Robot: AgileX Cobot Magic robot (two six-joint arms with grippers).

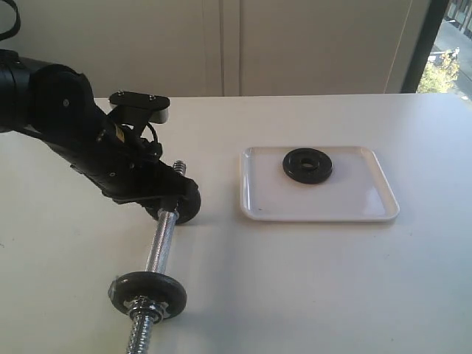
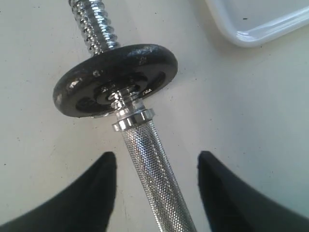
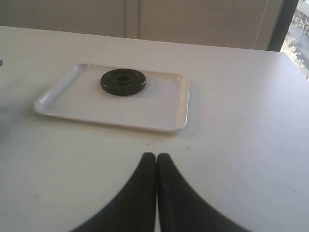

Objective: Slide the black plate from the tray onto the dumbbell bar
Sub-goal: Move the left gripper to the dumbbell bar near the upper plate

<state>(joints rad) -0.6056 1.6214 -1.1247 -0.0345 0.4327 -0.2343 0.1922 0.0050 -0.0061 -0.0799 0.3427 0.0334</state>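
Well, the black plate (image 1: 307,165) lies in the tray (image 1: 369,210) toward the bench's (image 1: 295,295) far edge. The left pincer (image 2: 157,155) is spread around the dumbbell bar (image 1: 160,240); the right pincer (image 3: 156,157) is pressed together. Letters on the bar's disc (image 2: 116,79) are too tiny to read.

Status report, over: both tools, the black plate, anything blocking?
Left tool open, straddling chrome knurled dumbbell bar. Right tool shut, empty. Matte-black iron plate flat in glossy white plastic tray, untouched. Another black disc already mounted on the bar.

Open table (image 1: 295,287) separates tray (image 1: 271,198) from dumbbell bar (image 1: 160,240).
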